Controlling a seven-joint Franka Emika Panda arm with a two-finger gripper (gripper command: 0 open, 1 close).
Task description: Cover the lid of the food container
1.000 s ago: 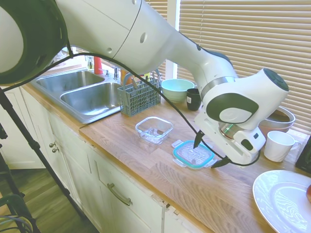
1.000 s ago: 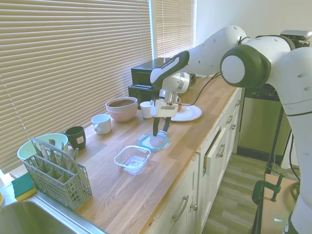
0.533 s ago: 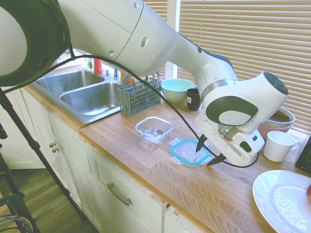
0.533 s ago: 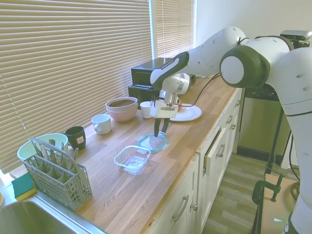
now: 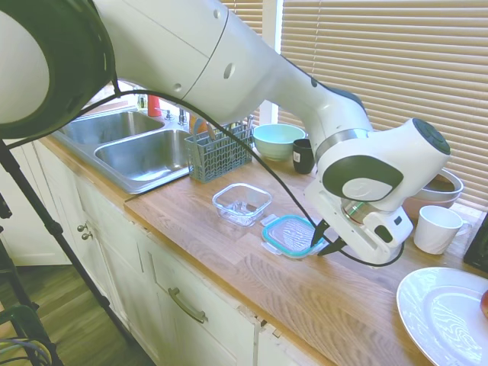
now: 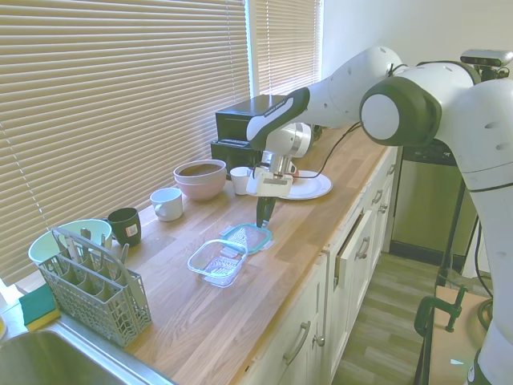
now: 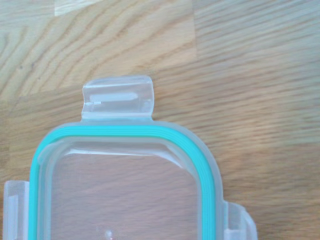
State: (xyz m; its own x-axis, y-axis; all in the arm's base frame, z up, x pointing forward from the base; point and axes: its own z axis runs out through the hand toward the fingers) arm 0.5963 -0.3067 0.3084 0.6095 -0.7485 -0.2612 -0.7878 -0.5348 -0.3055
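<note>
Lid point(image 5: 290, 235), teal-rimmed, flat on the counter, just beside the container point(image 5: 242, 203). The hand's fingers are closed on the lid's edge. The container stands open on the counter point(image 5: 229, 252), just beyond the lid from the hand. Step in hand, as judged: gripping the lid. The next move calls for lifting it clear of the glass rim, centring it, then lowering it flat.

A grey cutlery basket point(image 5: 219, 151) stands beside the steel sink point(image 5: 130, 145); a mint bowl point(image 5: 277, 140), black cup point(image 5: 303, 155) and white plate point(image 5: 444, 314) sit further along.
</note>
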